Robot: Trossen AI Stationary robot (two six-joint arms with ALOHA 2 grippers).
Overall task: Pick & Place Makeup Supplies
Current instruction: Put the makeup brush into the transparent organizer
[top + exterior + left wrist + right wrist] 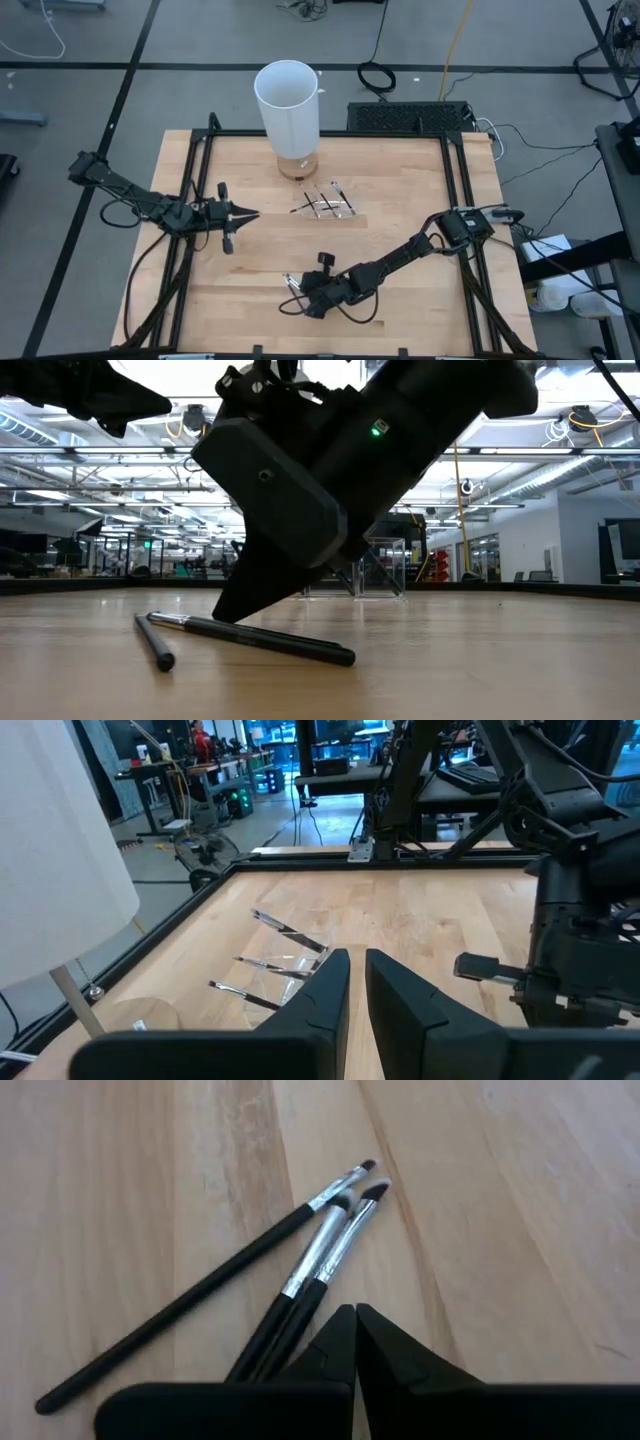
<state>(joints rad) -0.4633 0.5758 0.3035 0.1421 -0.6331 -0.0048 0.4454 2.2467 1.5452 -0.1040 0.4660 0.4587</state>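
The right gripper (292,292), fingers pressed together and empty, sits low near the pale wooden table's (400,310) front edge, beside three thin black makeup brushes (300,1270); bare wood all around; the high and left wrist views show other brushes in the small clear tray (330,203); the left gripper (250,215), narrowly parted, holds nothing left of it.

Brushes (326,203) lie on the tray (340,213) mid-table, before the white cylinder (288,112); more brushes (291,284) near the front edge.
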